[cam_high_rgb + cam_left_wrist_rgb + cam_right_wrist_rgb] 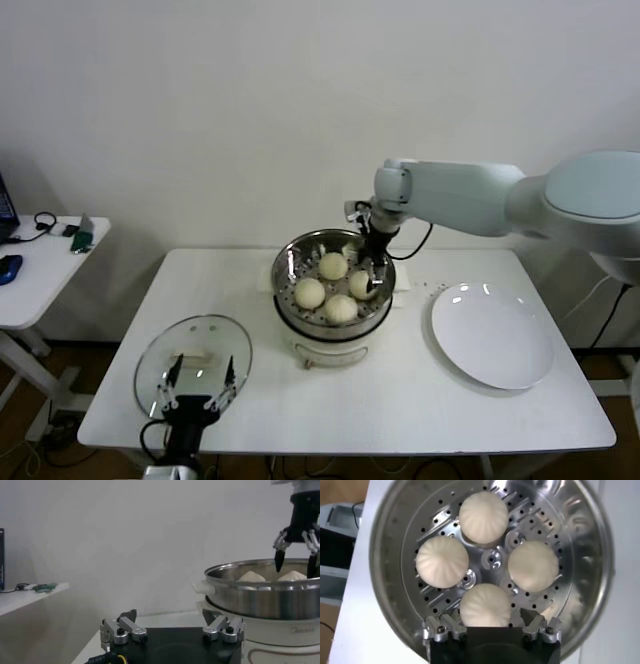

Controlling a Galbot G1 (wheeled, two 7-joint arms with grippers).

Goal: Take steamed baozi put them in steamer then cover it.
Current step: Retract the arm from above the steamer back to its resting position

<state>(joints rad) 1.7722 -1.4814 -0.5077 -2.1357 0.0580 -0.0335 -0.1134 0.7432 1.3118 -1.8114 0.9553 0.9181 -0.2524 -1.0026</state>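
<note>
Several cream-white baozi point(333, 265) lie in the shiny steel steamer point(281, 272), which sits on a white pot base point(325, 350) at mid-table. My right gripper point(372, 270) hangs open just over the basket's right side, its fingers on either side of one baozi point(485, 605) without touching it. The other baozi point(442, 561) rest around the perforated floor. The glass cover point(185, 340) lies flat on the table at the front left. Over its near edge my left gripper point(200, 378) is open and holds nothing. From the left wrist, the steamer point(260, 597) shows to one side.
A flat white plate point(492, 335) lies bare on the table's right side. A small side table point(40, 260) with a cable and small items stands at the far left. The white wall is close behind the steamer.
</note>
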